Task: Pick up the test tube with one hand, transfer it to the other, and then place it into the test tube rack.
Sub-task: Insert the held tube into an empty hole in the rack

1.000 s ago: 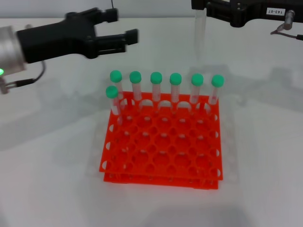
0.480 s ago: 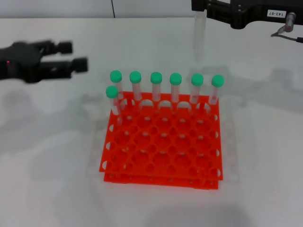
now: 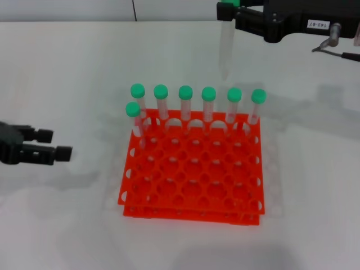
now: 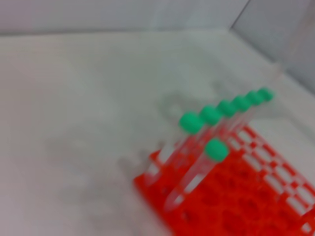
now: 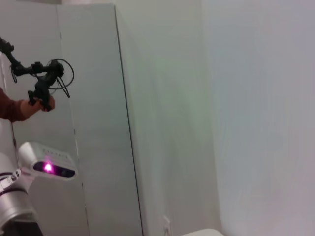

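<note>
The orange-red test tube rack (image 3: 191,180) stands mid-table, with six green-capped tubes (image 3: 208,107) in its back row and one (image 3: 134,121) at the left of the second row. My right gripper (image 3: 230,12), black with a white label, is at the top right, shut on the test tube (image 3: 226,48) just under its green cap. The tube hangs upright above and behind the rack's back row. My left gripper (image 3: 55,144) is open and empty, low at the left, well clear of the rack. The left wrist view shows the rack (image 4: 256,201) and its tubes (image 4: 215,150).
White tabletop (image 3: 79,73) all around the rack. The right wrist view shows a pale wall and panel (image 5: 98,123), a person's arm and some equipment, not the table.
My left gripper has drawn away from behind the rack's left side, down to the front left. My right gripper has shifted the tube slightly left.
</note>
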You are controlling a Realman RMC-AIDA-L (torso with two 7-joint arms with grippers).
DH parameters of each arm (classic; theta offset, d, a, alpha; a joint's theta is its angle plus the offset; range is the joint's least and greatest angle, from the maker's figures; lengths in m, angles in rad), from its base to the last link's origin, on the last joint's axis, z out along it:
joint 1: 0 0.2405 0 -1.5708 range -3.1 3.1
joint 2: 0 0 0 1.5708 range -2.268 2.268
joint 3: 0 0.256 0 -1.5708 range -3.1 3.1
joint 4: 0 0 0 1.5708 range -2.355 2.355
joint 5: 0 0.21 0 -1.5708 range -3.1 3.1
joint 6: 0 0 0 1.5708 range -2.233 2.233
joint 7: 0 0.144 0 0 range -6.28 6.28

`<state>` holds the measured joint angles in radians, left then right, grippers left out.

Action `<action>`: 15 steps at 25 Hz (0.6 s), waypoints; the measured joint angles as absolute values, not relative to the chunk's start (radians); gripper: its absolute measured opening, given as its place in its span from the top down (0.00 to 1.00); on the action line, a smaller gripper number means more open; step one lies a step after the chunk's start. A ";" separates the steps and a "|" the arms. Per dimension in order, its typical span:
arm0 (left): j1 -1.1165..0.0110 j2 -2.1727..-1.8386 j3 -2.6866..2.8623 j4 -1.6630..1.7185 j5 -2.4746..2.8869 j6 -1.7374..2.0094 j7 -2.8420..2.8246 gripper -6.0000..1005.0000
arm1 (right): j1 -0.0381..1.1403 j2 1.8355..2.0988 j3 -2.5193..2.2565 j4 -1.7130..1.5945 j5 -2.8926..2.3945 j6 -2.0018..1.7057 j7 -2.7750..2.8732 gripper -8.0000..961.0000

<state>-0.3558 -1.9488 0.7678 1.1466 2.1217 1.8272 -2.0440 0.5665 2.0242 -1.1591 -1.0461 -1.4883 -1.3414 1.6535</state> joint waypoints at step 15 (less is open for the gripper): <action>-0.354 -1.957 0.704 1.145 2.211 1.807 -1.924 0.12 | 0.486 2.025 -1.406 -1.040 -1.348 -1.199 1.620 0.71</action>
